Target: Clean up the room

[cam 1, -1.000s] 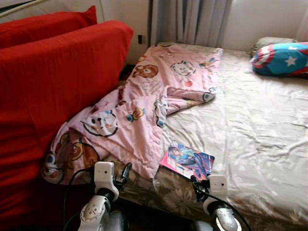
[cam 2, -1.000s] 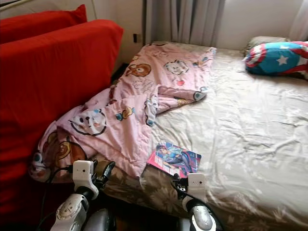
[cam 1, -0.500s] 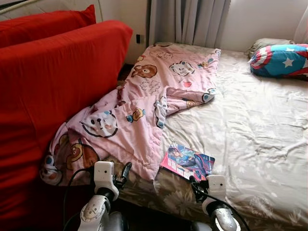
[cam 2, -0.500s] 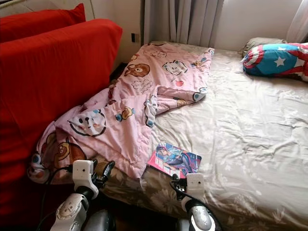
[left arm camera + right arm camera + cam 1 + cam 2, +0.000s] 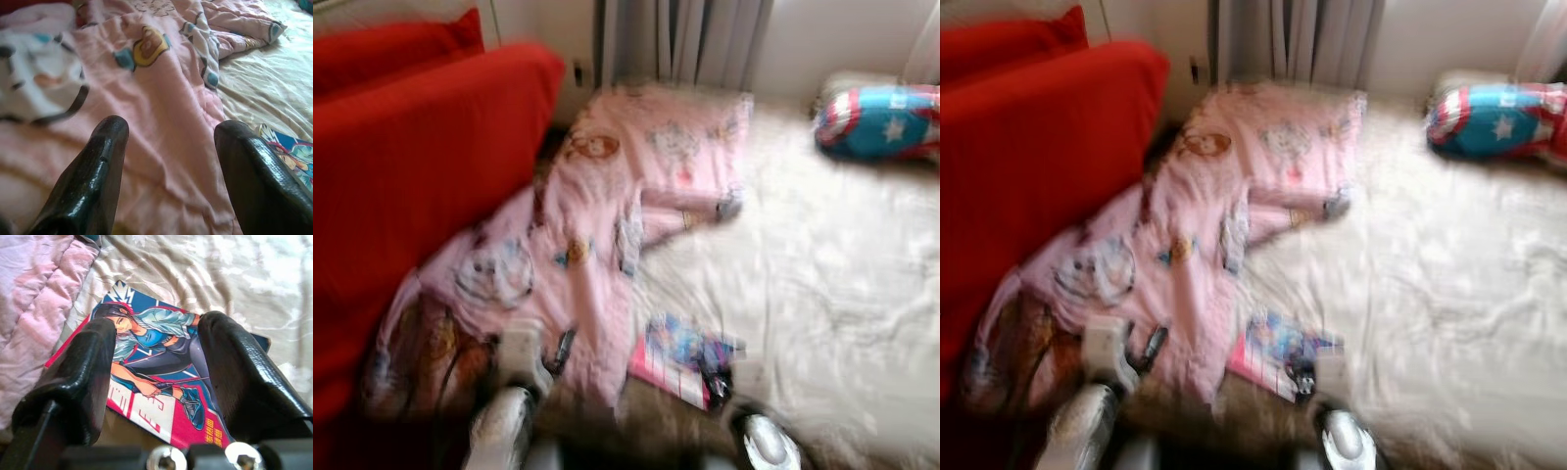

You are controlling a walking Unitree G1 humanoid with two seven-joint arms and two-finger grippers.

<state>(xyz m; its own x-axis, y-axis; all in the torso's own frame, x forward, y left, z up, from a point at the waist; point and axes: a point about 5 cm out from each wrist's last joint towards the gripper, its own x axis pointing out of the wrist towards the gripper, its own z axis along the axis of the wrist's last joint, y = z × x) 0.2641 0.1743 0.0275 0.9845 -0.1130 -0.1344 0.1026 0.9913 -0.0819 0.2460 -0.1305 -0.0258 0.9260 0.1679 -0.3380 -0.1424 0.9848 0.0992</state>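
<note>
While the right gripper [image 5: 156, 382] hangs wide open and empty just above the book [image 5: 161, 377] lying flat on the bed [image 5: 842, 294] beside the pink blanket [image 5: 161, 122], its fingers could slip off the thin cover or snag the sheet.

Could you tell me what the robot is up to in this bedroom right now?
It stands at the edge of the bed, both arms out. The right gripper is open just above a magazine lying on the sheet. The left gripper is open over the rumpled pink quilt. Nothing is held yet; the head views are blurred.
</note>
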